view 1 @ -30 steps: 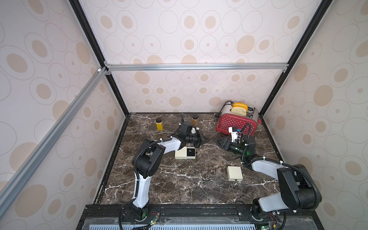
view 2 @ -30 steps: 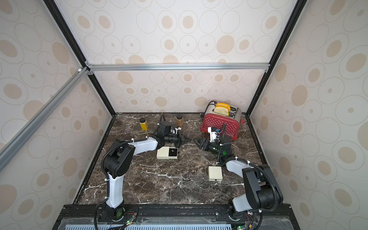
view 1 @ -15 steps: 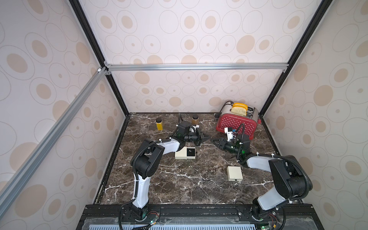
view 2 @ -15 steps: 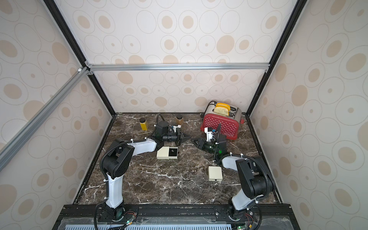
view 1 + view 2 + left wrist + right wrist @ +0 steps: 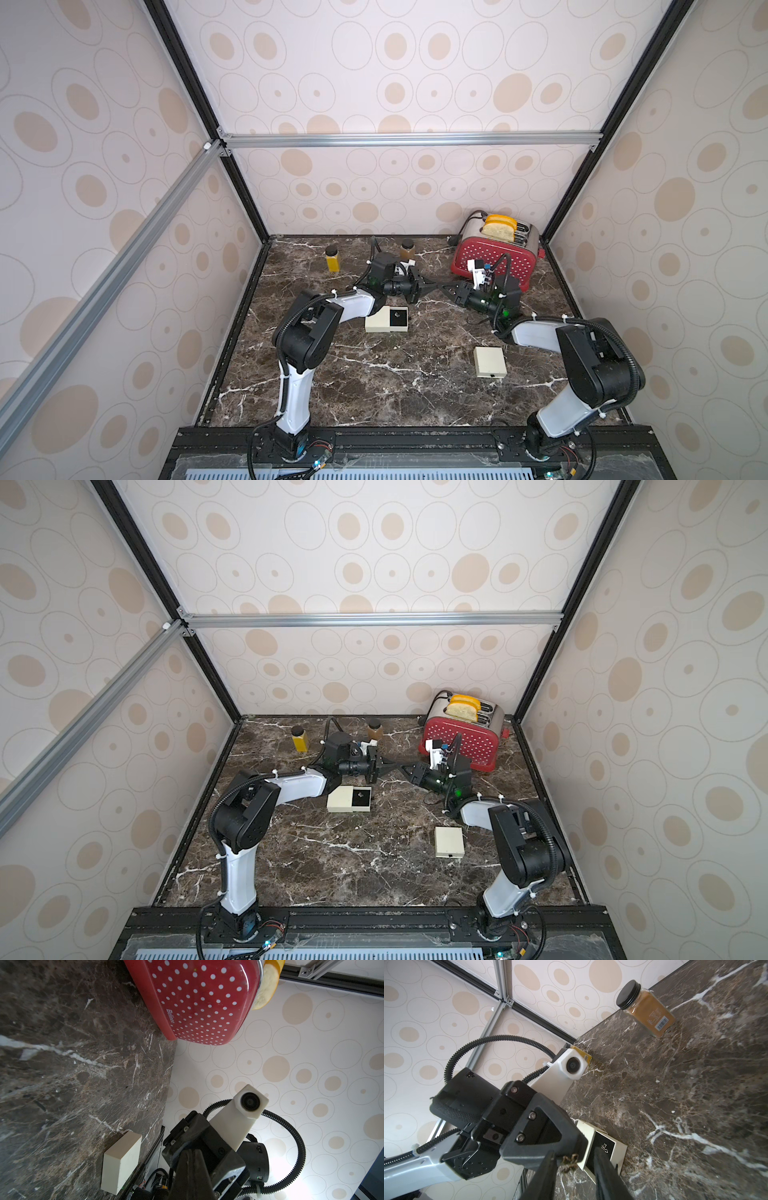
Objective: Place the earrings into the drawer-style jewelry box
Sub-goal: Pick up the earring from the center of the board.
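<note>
The left fingers [image 5: 430, 286] are pinched shut on a small brownish earring [image 5: 569, 1161], held out tip to tip with the right fingers [image 5: 444, 287]. Those stand partly open on either side of it, and I can't tell if they touch it. On the desk [image 5: 374, 386] below the left fingers lies the cream jewelry box [image 5: 379, 323], its black-lined drawer [image 5: 600, 1153] pulled out with another earring [image 5: 605, 1145] inside.

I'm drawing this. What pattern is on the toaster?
Toaster: red with white dots; left wrist view.
</note>
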You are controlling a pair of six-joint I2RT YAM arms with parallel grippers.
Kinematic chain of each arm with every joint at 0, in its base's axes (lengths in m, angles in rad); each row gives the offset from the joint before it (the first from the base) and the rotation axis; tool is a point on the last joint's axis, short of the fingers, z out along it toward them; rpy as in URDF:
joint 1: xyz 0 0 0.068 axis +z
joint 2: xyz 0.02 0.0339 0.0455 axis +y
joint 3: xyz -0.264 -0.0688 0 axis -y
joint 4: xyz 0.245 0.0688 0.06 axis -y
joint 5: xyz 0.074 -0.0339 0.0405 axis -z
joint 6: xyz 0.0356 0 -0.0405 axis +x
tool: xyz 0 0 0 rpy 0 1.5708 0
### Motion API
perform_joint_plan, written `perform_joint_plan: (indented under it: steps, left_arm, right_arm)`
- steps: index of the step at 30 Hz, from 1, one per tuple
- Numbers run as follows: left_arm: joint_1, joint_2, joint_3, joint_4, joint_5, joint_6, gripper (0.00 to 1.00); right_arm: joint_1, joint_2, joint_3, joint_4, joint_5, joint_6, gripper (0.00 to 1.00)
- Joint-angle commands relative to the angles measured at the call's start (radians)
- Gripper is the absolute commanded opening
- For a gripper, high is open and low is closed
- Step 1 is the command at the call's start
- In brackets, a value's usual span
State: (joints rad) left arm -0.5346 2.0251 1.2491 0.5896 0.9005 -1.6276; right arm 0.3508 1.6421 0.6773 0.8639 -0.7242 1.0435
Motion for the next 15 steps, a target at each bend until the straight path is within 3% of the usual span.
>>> perform_joint_plan:
  steps: [1, 15]
  left_arm:
    - [0.003, -0.035, 0.008, 0.037, 0.025, -0.019, 0.00]
    - [0.003, -0.034, 0.001, 0.053, 0.024, -0.030, 0.00]
  right_arm:
    - [0.005, 0.018, 0.026, 0.041, -0.008, 0.019, 0.33]
    - [0.016, 0.064, 0.053, 0.108, -0.033, 0.068, 0.26]
